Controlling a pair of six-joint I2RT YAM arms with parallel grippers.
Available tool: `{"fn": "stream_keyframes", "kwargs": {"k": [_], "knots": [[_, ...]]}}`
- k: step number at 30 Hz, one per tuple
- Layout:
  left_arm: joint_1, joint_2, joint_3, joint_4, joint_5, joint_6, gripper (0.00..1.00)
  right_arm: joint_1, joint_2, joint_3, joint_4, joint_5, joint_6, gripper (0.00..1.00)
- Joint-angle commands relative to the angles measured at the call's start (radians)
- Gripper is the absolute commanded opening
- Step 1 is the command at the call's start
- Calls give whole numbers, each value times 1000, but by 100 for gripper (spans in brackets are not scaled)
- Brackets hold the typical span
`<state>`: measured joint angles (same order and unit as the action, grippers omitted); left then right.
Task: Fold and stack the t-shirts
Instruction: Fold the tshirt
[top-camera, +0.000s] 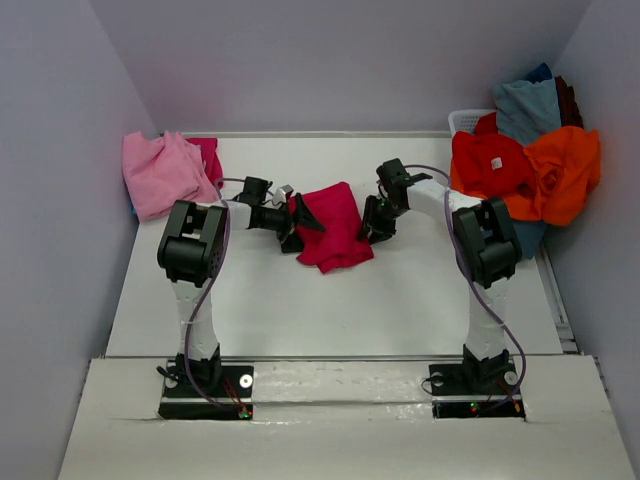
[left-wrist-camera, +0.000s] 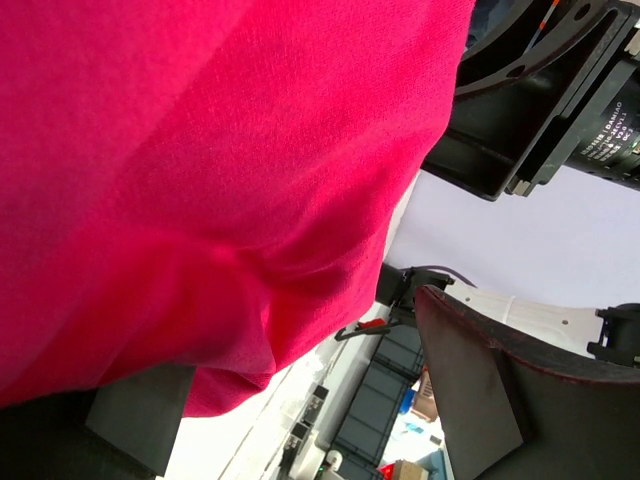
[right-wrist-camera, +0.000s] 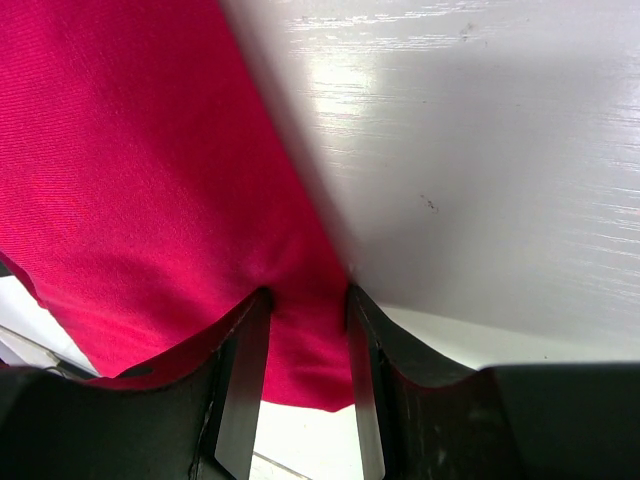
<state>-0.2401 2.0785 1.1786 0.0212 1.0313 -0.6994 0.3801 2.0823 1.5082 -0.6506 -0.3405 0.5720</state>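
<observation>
So my right claw (right-wrist-camera: 308, 310) is pinched narrow on the right edge of the crimson t-shirt (top-camera: 333, 228) lying mid desk (top-camera: 350, 310), my left claw (top-camera: 297, 228) is spread wide at its left edge, and its long axis runs roughly away from me between them.

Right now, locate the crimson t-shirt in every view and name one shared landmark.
Top external: crimson t-shirt crumpled mid-picture on the white table.
Left wrist: crimson t-shirt fills the left and top.
Right wrist: crimson t-shirt covers the left half, edge pinched by the right gripper.
Shared landmark: the white table, bare right of the shirt in top and right-wrist views.
</observation>
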Motion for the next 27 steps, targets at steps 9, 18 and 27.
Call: {"fn": "stream_keyframes", "kwargs": {"k": [9,18,27], "knots": [[33,-17,-117,-80,-229,20,99,9,12,23,5,-6,-18,42],[143,-80,-207,-107,-284,57,99,9,10,15,2,0,-24,42],[199,-130,-185,-162,-425,80,99,9,4,12,2,-2,-18,42]]}}
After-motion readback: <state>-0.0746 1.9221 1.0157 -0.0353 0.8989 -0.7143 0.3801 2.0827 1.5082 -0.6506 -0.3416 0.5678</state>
